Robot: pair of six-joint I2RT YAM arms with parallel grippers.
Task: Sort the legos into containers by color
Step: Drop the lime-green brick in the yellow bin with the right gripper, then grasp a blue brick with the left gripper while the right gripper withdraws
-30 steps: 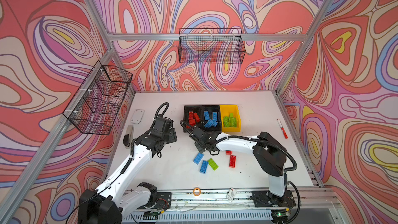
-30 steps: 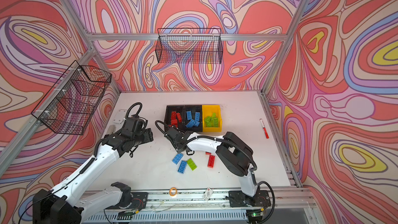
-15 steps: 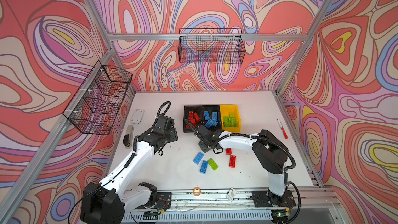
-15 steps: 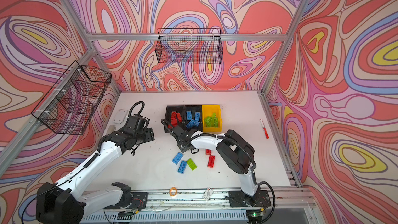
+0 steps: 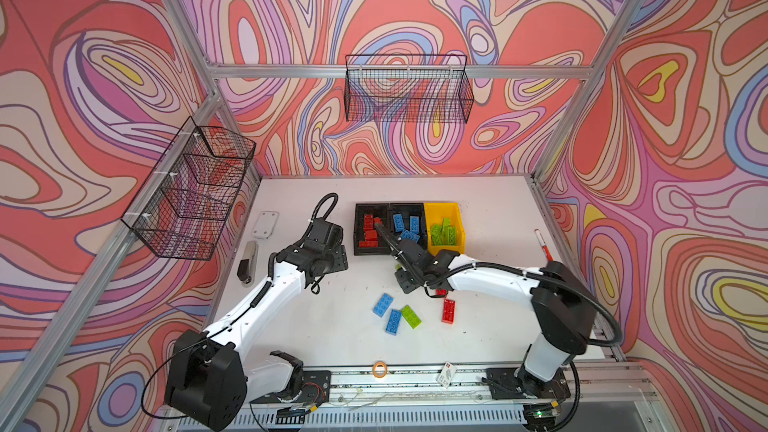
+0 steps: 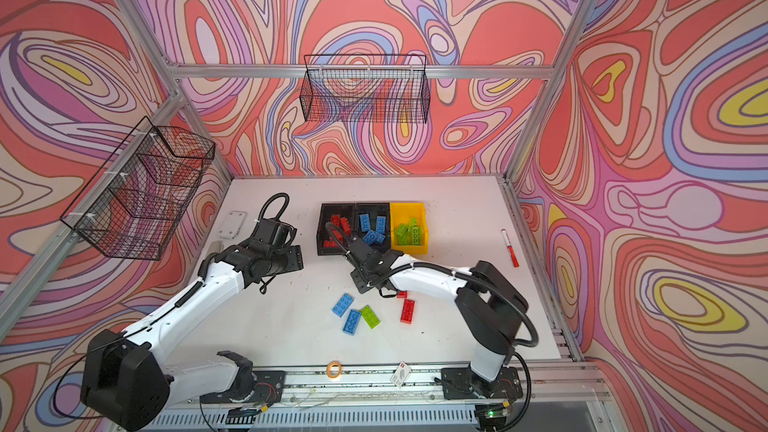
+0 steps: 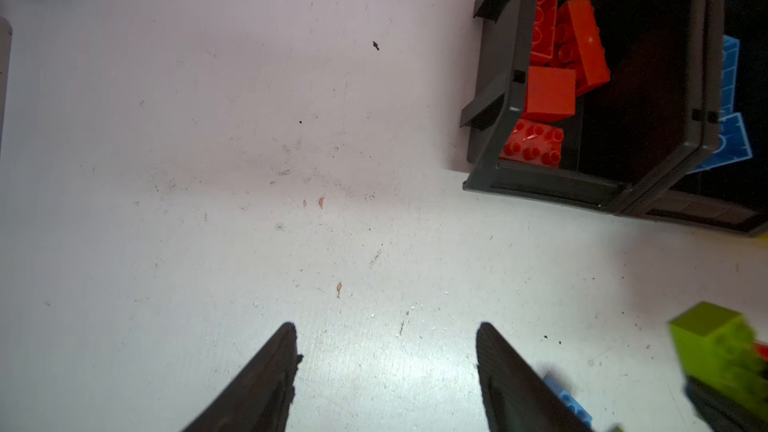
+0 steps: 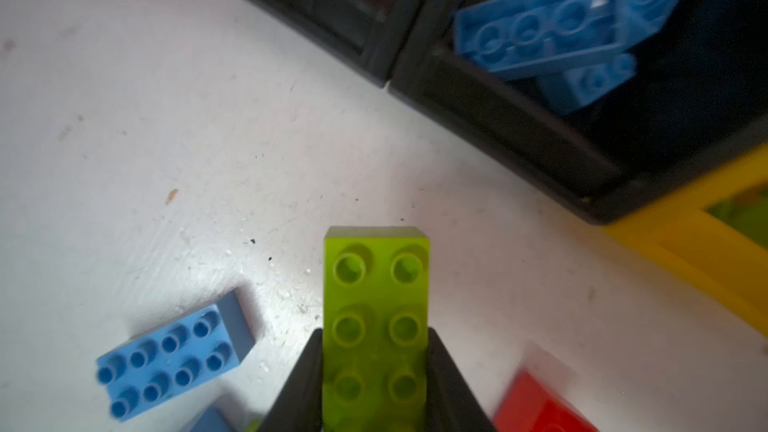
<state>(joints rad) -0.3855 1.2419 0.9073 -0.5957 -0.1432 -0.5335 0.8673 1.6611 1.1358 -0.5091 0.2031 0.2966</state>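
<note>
Shut now, wider a second ago, and nudged toward the bins — right pincer (image 8: 375,331), pinching a green brick (image 8: 376,280) across its width, long axis sticking straight out past the tips. Sits just short of the bins in both top views; yellow bin (image 5: 443,206) lies beyond and to the right, near — calls for a short swing that way. Left pincer (image 7: 386,328) spread, empty, farther from it.

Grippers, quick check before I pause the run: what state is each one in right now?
Left gripper: open, holding nothing.
Right gripper: closed on a lime green lego.
</note>
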